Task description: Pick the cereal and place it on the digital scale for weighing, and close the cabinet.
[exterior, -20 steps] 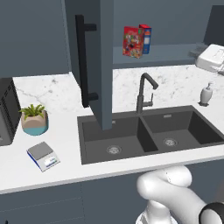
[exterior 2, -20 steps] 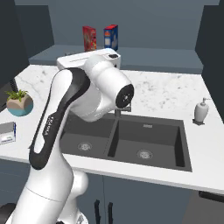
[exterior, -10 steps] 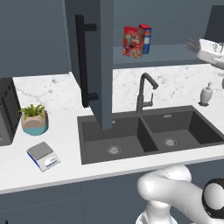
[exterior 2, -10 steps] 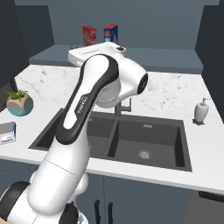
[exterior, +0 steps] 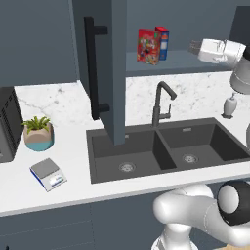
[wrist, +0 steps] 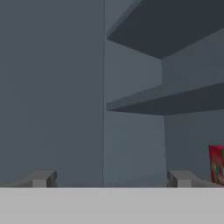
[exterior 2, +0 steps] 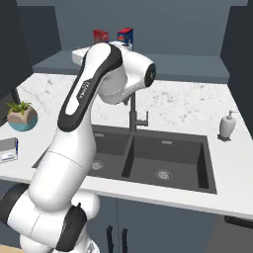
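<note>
The cereal (exterior: 148, 46) is a red box standing upright on the lower shelf of the open cabinet (exterior: 115, 73), with a narrower blue box (exterior: 164, 43) right beside it. In the right base view the cereal (exterior 2: 100, 35) peeks out behind my arm. My gripper (exterior: 192, 46) hangs at shelf height to the right of the cereal, pointing toward it, apart from it. In the hand view the gripper (wrist: 111, 179) is open and empty, with the cereal (wrist: 217, 164) at the right edge. The digital scale (exterior: 47, 174) lies on the counter at the front left.
The cabinet door's black bar handle (exterior: 90, 68) juts out over the counter. Below the shelf are a faucet (exterior: 161, 102) and a double sink (exterior: 161, 151). A potted plant (exterior: 38, 133) and a black microwave (exterior: 7, 124) stand left, a soap dispenser (exterior: 229, 106) right.
My hand has risen and swung left toward the cabinet shelf, closer to the cereal. The jaws stay open. Nothing else has moved.
</note>
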